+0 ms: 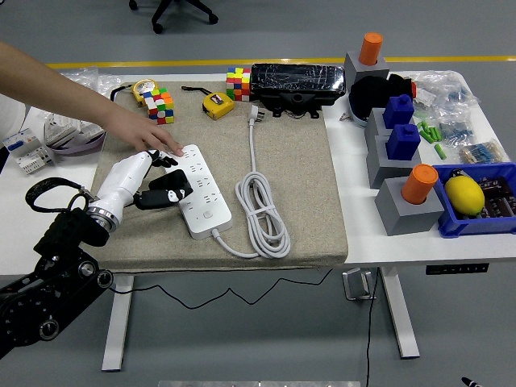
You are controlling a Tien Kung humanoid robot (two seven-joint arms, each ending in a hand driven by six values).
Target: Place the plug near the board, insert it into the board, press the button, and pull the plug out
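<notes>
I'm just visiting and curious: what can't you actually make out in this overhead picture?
- Whether the black plug sits in the power strip: the sockets are too small, the left hand is close.
- The strip's button: too small.
- The person's hand steadies the strip; the arm is cut off by the left edge.
- The right hand: out of frame.
</notes>
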